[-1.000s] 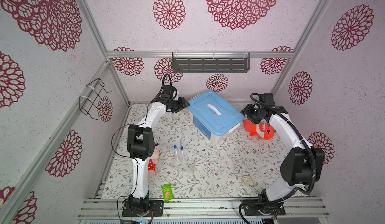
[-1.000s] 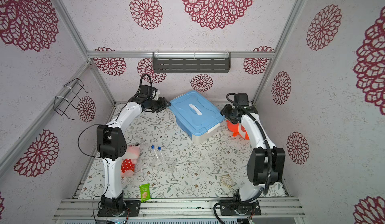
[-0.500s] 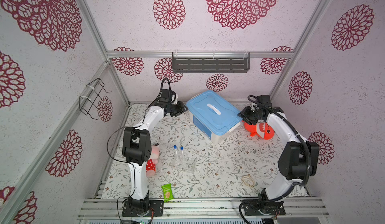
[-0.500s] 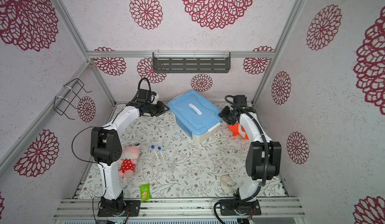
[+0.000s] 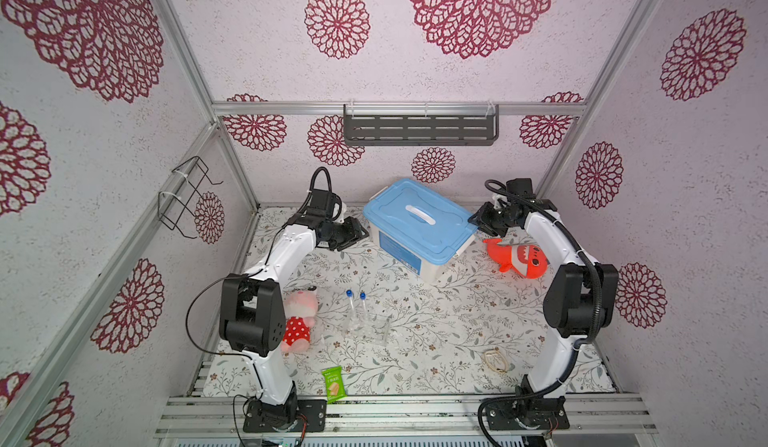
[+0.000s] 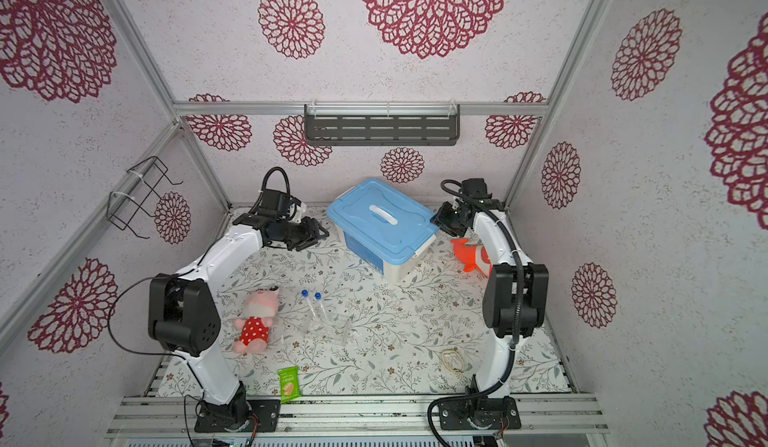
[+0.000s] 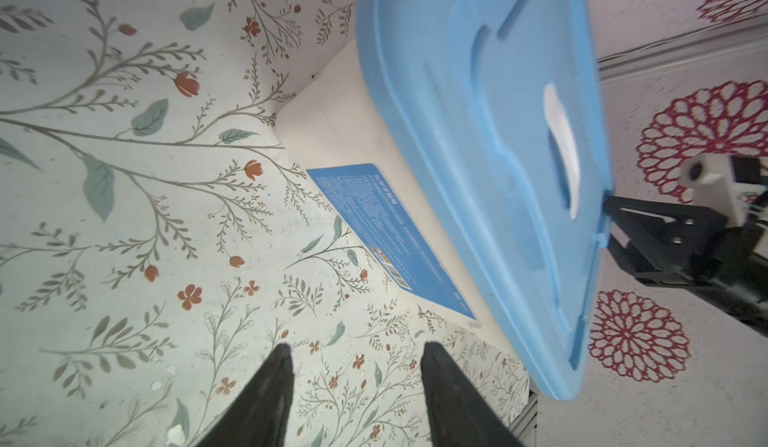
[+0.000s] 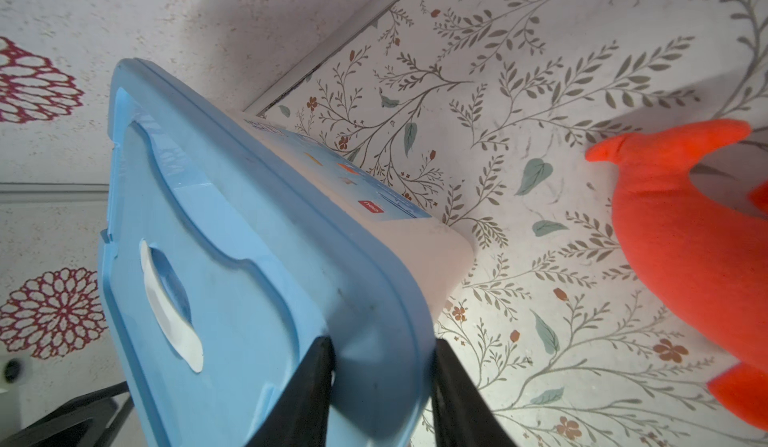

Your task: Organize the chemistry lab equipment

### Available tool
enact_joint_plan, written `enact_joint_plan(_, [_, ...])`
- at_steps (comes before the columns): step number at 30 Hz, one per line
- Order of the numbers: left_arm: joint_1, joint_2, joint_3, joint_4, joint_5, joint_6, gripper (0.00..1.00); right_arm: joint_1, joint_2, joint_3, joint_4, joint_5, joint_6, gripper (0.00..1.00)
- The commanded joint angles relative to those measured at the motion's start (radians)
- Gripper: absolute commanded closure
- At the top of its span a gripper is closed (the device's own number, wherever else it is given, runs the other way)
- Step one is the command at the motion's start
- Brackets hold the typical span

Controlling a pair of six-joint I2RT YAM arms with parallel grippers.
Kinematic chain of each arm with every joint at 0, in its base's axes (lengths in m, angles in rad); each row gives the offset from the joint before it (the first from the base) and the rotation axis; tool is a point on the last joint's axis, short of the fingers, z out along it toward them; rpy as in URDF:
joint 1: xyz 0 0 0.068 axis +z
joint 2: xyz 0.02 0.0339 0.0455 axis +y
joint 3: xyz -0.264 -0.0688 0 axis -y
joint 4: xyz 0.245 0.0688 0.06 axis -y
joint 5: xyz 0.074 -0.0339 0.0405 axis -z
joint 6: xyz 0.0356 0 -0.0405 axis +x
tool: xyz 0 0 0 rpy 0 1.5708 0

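Presently hovering the left gripper (image 5: 360, 233) well above the desk (image 5: 436, 332), just beside the left end of the storage box (image 5: 432, 268) yet apart from it, jaws parted fairly wide, gripping nothing, pointing rightward along the box. Leaving the glassware well apart toward the front: two clear tubes with blue caps (image 5: 351, 310) lying side by side, caps toward the box, long axes running back to front, lower ends just beside a clear beaker (image 5: 377, 328); judging by position, sitting nearer the left arm than the right. Facing a closed blue lid (image 5: 395, 222) in between, long axis slanting from back-left to front-right, spanning from one gripper to the other. Straddling the lid's right-hand rim with the right gripper (image 8: 382, 347), jaws narrowed, one finger over the lid's top side and one past its edge, with the rim filling the gap; being unable to tell whether clamped or merely touching. Probably needing that rim raised before loading any tube.
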Motion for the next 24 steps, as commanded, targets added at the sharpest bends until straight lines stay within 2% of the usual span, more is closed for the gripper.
enact_joint_plan(1, [0.056,-0.030,0.005,0.027,-0.006,0.008,0.38,0.014,0.060,0.032,-0.095,-0.024,-0.165,0.61])
enact_joint_plan(9, [0.076,0.154,0.251,-0.032,0.007,0.025,0.37,0.054,0.098,0.102,-0.109,-0.049,-0.295,0.62])
enact_joint_plan(12, [0.076,0.223,0.293,-0.033,0.020,0.026,0.37,0.074,0.130,0.123,-0.132,-0.037,-0.344,0.62])
enact_joint_plan(17, [0.074,0.256,0.304,-0.066,0.055,0.038,0.42,0.090,0.177,0.179,-0.156,-0.057,-0.371,0.62])
enact_joint_plan(22, [0.071,0.221,0.231,-0.067,0.076,0.044,0.48,0.093,0.222,0.259,-0.156,-0.069,-0.348,0.62])
enact_joint_plan(24, [0.066,0.199,0.194,-0.063,0.084,0.039,0.50,0.092,0.237,0.296,-0.159,-0.069,-0.324,0.58])
